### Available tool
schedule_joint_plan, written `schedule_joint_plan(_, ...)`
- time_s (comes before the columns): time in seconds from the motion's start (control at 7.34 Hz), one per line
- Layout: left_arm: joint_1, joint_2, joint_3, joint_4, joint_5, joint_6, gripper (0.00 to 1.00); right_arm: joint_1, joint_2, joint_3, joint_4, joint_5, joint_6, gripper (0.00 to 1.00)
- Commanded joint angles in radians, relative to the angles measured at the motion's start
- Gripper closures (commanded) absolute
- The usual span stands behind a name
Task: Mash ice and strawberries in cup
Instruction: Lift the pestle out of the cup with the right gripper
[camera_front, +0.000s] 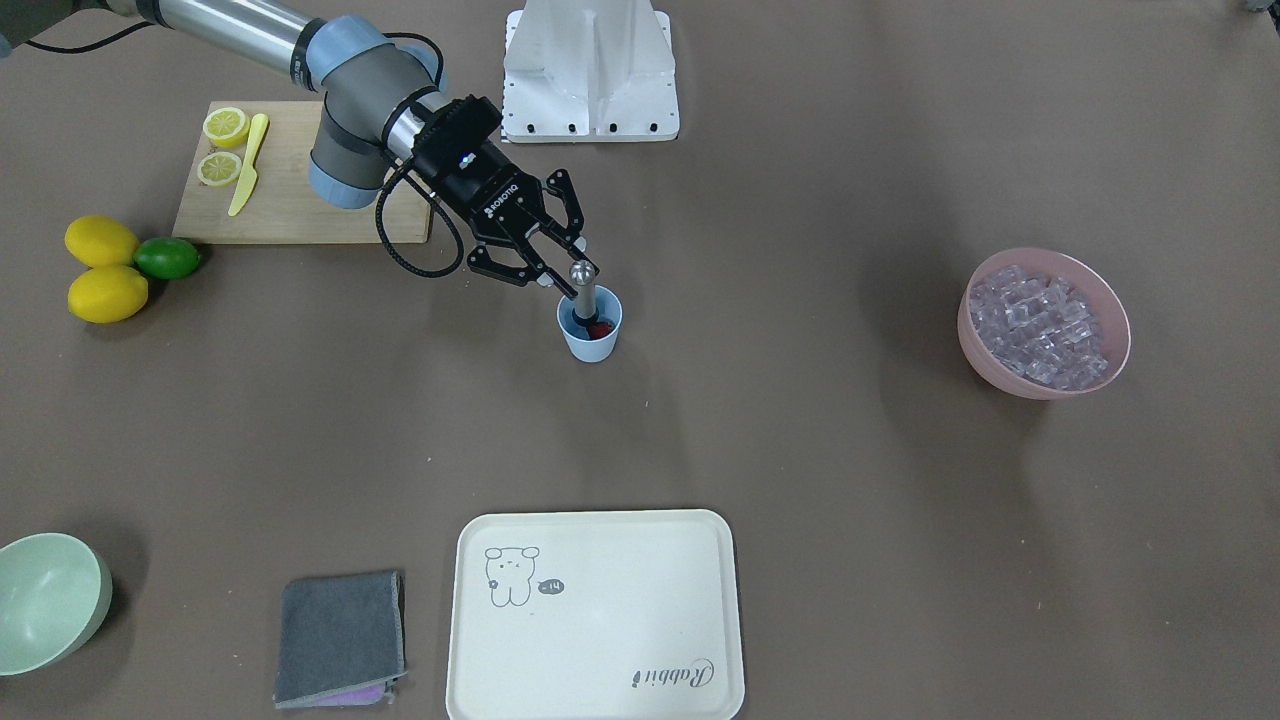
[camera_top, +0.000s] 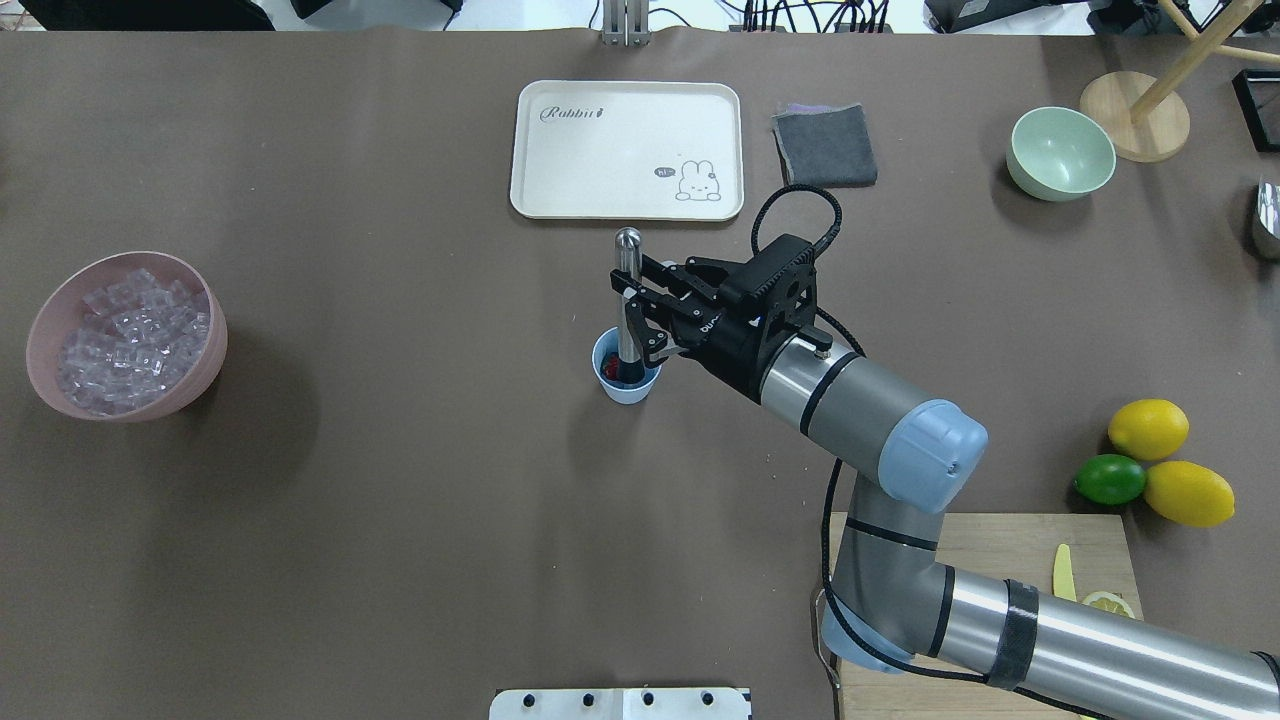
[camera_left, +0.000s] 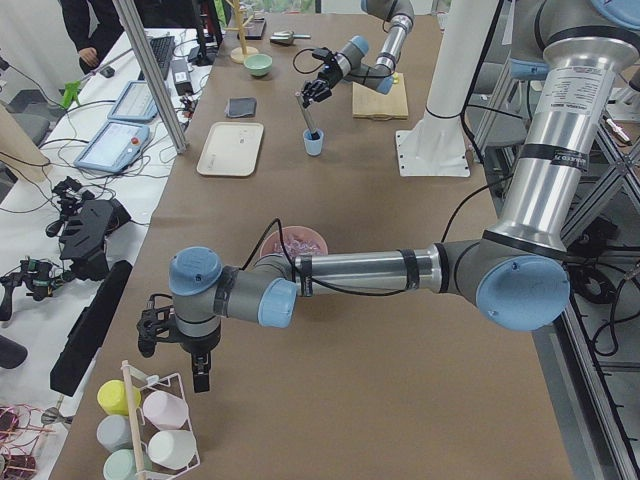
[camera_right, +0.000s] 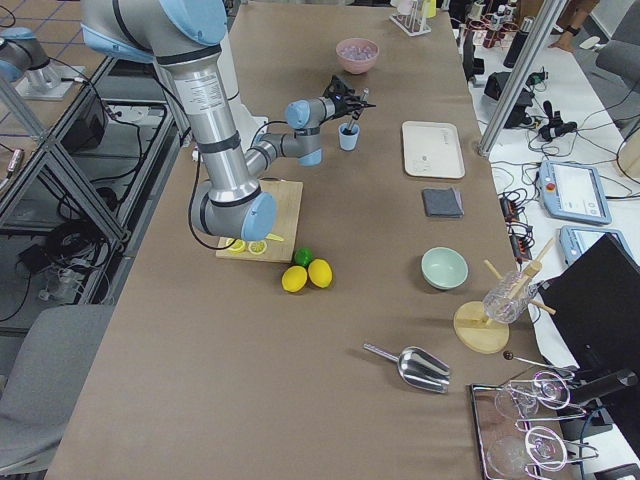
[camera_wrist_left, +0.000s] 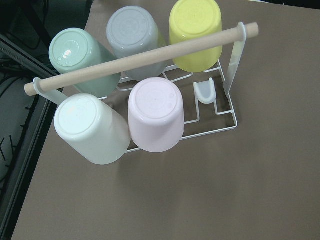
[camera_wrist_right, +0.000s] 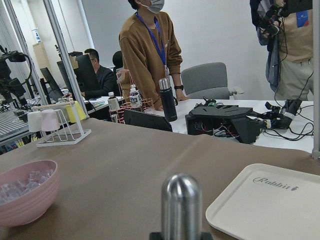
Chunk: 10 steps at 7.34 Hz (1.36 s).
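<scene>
— The right fingers (camera_top: 640, 290)?
— Clamped on a steel muddler (camera_top: 627, 260) that stands in the cup (camera_front: 590, 345), with the strawberry (camera_front: 600, 328) red at its foot. The body behind them reads "ROBOTIQ".
— The left fingers (camera_left: 150, 335)?
— Far from the cup, over a rack (camera_wrist_left: 140, 59) of tumblers. Wide apart.
— The ice (camera_front: 1040, 320)?
— In the pink bowl (camera_front: 1030, 390), well apart from the cup. The tray (camera_top: 620, 180) near the cup reads "Rabbit".

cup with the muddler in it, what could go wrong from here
1. The cup stands free on the table with nothing steadying it. If the right gripper presses the muddler off centre, the cup could tip or slide.
2. Only the strawberry shows in the cup. The ice sits in the pink bowl, so mashing may go ahead without it.
</scene>
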Motion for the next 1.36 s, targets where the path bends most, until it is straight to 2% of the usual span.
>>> schedule_joint_plan(0.0, 0.000, -0.002, 0.001, 0.000, 0.000, 0.000, 0.02, 0.024, 0.010, 0.020, 0.000, 0.001, -0.002, 1.00)
schedule_joint_plan(0.82, 0.000, -0.002, -0.005, -0.020, -0.002, 0.003, 0.02, 0.075, 0.009, 0.129, -0.069, 0.008, 0.009, 1.00)
schedule_joint_plan(1.23, 0.003, 0.001, -0.008, -0.069, -0.003, 0.003, 0.02, 0.121, -0.048, 0.281, -0.277, 0.007, 0.015, 1.00)
